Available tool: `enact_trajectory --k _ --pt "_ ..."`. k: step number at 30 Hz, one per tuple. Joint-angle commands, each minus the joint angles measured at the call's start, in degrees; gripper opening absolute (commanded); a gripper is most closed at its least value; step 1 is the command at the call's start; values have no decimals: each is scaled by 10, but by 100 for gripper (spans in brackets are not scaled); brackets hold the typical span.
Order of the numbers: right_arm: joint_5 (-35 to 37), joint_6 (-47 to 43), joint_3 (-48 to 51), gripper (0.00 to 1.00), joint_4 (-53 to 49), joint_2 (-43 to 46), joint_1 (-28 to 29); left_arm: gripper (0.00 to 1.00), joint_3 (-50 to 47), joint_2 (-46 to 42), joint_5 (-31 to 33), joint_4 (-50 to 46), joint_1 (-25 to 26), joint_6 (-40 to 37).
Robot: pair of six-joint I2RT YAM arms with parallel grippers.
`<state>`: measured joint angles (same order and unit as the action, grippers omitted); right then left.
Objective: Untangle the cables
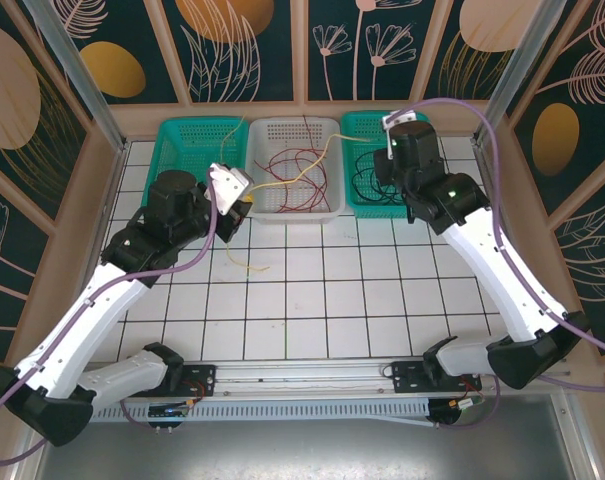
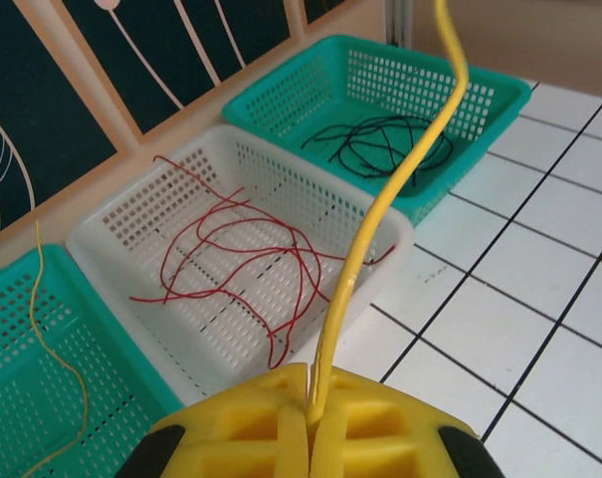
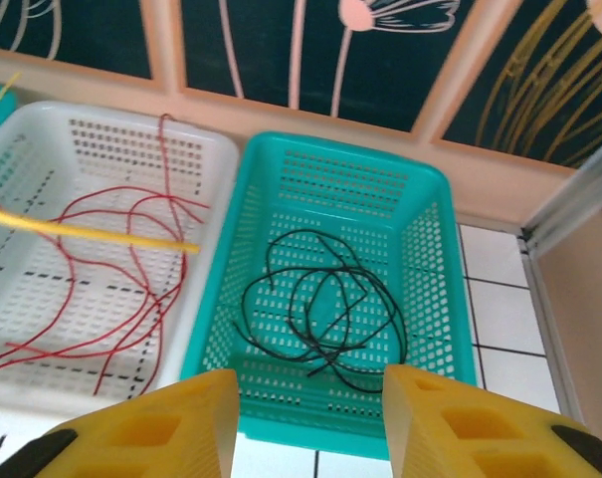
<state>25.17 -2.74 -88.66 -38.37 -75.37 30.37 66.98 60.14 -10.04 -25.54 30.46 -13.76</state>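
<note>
My left gripper [image 2: 310, 423] is shut on a thick yellow cable [image 2: 380, 229], which rises from the jaws and arcs away over the white basket [image 2: 101, 234]. In the top view that cable [image 1: 302, 176] runs from my left gripper [image 1: 242, 207] across the white basket. Its free end [image 3: 131, 237] hangs over the right teal basket's left side. Red cables [image 2: 241, 249] lie tangled in the white basket. Black cables [image 3: 320, 309] lie coiled in the right teal basket [image 3: 435, 259]. My right gripper [image 3: 310, 418] stands open above that basket's near edge, with nothing between its fingers.
A left teal basket [image 2: 22, 398] holds a thin yellow wire [image 2: 52, 339]. Another thin yellow strand [image 1: 247, 262] lies on the white tiled table [image 1: 382, 290] in front of the baskets. The three baskets stand in a row against the back wall.
</note>
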Motion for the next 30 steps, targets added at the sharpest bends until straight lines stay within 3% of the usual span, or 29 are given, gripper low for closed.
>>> enact_trajectory --k 1,6,12,19,22,27,30 --pt "27 36 2 43 4 16 -27 0 10 -3 -18 10 -17 23" --pt "-23 68 0 43 13 39 -46 0 7 -6 50 71 -47 93" --pt "-116 140 47 42 52 86 -15 0 58 34 167 124 -119 246" --pt "-164 236 169 42 165 122 115 0 147 124 106 142 -191 348" --pt "-160 261 193 41 189 110 158 0 194 177 90 122 -227 349" --pt "-160 284 208 40 213 85 208 0 284 260 119 45 -259 261" --pt "-160 292 213 40 221 78 219 0 292 281 93 35 -286 246"
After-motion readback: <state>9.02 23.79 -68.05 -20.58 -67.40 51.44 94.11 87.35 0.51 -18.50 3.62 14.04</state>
